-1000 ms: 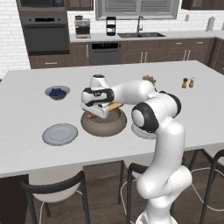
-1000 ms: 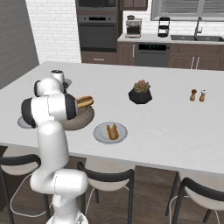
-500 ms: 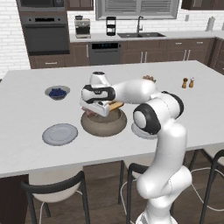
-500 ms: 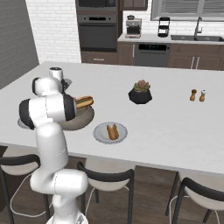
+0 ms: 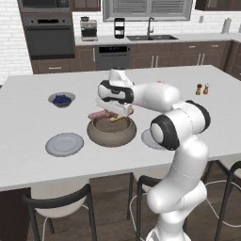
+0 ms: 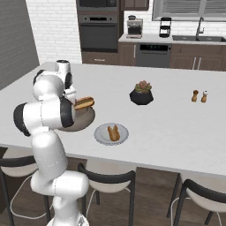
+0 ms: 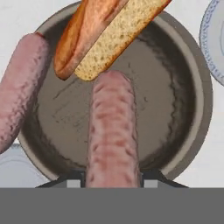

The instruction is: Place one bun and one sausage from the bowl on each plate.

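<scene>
My gripper (image 7: 111, 177) is shut on a pink sausage (image 7: 111, 131) and holds it just above the large grey-brown bowl (image 7: 192, 92). In the left base view the gripper (image 5: 112, 112) hovers over the bowl (image 5: 111, 134), and the sausage (image 5: 100, 115) sticks out to its left. A split bun (image 7: 109, 30) lies tilted across the bowl's far rim. A second sausage (image 7: 22, 87) leans on the rim beside it. An empty plate (image 5: 64, 144) lies left of the bowl. The other plate (image 6: 102, 132) holds only a bun.
A small bowl of dark berries (image 5: 61, 99) stands behind the empty plate. A potted plant (image 6: 142, 92) and salt and pepper shakers (image 6: 199, 96) are farther along the white island counter (image 6: 176, 123). Stools stand along the near edge.
The hand has risen and moved to the right over the bowl, and it keeps its hold on the sausage.
</scene>
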Controlling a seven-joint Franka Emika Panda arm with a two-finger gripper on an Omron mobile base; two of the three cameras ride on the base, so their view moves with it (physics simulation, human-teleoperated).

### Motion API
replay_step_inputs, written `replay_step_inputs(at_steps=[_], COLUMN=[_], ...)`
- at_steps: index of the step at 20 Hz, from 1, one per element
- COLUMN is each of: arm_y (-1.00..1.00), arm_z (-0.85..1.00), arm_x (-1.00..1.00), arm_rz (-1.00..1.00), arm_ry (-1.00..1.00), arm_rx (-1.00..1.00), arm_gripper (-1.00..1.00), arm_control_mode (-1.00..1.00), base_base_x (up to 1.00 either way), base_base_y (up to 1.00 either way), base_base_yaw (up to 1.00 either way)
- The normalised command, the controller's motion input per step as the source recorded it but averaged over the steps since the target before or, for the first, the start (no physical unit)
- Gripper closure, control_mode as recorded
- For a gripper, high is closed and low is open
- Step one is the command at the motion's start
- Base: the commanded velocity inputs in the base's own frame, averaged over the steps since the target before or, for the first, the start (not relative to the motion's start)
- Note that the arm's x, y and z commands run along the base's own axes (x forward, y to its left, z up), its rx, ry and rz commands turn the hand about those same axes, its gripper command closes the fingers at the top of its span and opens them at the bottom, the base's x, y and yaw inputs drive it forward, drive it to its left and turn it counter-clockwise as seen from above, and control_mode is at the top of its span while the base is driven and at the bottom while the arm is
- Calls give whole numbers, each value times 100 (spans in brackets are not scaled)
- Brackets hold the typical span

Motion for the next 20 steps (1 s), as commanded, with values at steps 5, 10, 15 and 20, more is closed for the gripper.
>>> replay_step_inputs(at_steps=[5, 10, 15, 20], arm_y=[-99, -86, -50, -19], arm_z=[7, 3, 0, -4], arm_x=[-54, -37, -8, -8], arm_rz=[32, 37, 44, 35], arm_ry=[-13, -10, -4, 3], arm_rx=[0, 0, 0, -6], arm_gripper=[100, 100, 100, 100], arm_control_mode=[-100, -100, -100, -100], base_base_x=[0, 0, 0, 0], base_base_y=[0, 0, 0, 0], base_base_yaw=[0, 0, 0, 0])
